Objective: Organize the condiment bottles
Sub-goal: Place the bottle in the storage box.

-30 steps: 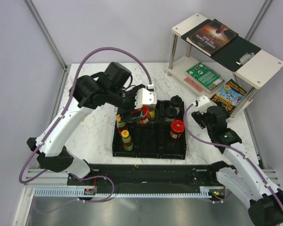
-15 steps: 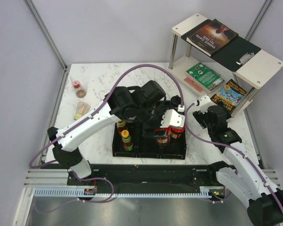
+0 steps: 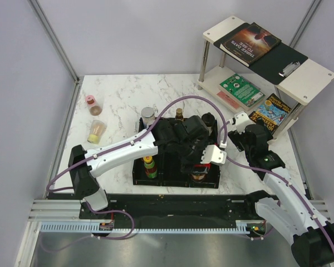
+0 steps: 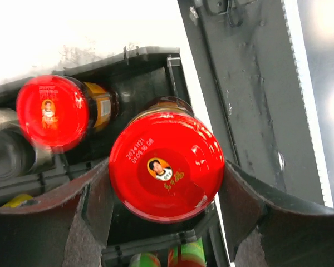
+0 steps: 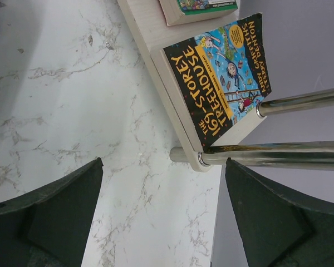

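We find the tray point(image 3: 161, 182) on the counter point(image 3: 117, 94), a shaker point(image 3: 91, 103) and a jar point(image 3: 96, 129) left of it, a shelf point(image 3: 312, 75) behind-right.

1. Top external: high, behind the arm bases, tilted down; whole worktop point(image 3: 122, 100), black tray point(image 3: 138, 179) and shelf point(image 3: 314, 78) in frame, far off.
2. Left wrist: very close, looking down past own fingers point(image 4: 44, 222) onto red-capped jar point(image 4: 166, 172) and tray corner point(image 4: 150, 55); shares the tray with the top view.
3. Right wrist: close, facing down at bare worktop point(image 5: 61, 111) and Treehouse book point(image 5: 220, 78); same book point(image 3: 273, 114) shows in the top view.
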Controlling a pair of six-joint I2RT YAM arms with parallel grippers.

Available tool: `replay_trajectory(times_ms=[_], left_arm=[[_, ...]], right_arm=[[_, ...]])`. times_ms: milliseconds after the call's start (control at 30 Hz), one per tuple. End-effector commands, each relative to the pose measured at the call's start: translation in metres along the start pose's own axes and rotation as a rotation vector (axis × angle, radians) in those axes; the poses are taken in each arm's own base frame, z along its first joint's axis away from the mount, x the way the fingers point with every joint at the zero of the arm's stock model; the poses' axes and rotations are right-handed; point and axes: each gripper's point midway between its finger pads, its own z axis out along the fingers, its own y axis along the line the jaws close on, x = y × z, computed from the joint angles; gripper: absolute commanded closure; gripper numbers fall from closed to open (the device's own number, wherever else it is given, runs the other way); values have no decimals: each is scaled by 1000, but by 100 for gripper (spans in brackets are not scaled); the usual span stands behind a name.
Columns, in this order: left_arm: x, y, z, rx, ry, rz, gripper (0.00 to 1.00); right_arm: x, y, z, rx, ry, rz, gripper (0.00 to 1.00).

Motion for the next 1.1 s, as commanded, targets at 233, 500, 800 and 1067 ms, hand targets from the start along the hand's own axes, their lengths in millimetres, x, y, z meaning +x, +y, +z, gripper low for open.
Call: replay_trajectory(times_ms=[233,500,800,1067], left_arm=[[-27,28,30,-102,-153,37,98],[-37,32,28,-113,-178,41,98],[-50,33,20,-120,-210,36,98],[-62,31,16,-111,-238,42,98]], right_arm=[[-6,-4,2,19,-20,21,2],[-6,-3,2,15,-19,18,2],[-5,-2,3,8,-15,14,2],[-5,-2,3,7,-14,14,2]])
